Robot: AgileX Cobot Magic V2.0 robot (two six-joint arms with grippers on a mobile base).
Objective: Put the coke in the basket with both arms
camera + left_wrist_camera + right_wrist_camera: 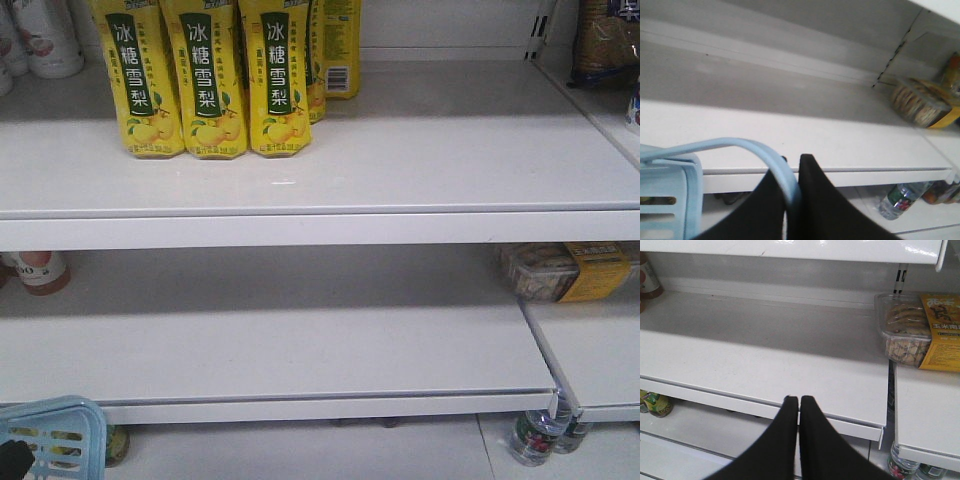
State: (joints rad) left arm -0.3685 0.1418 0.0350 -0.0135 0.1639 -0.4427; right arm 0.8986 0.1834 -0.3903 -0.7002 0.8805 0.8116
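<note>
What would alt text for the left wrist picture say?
A black gripper is closed on the pale blue basket handle, with the basket hanging at lower left. Behind is a white shelf holding a snack tub.

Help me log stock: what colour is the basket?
Pale blue basket, clearest in the front view.

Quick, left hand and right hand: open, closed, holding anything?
Left hand: closed on the basket handle.
Right hand: closed, holding nothing.
</note>
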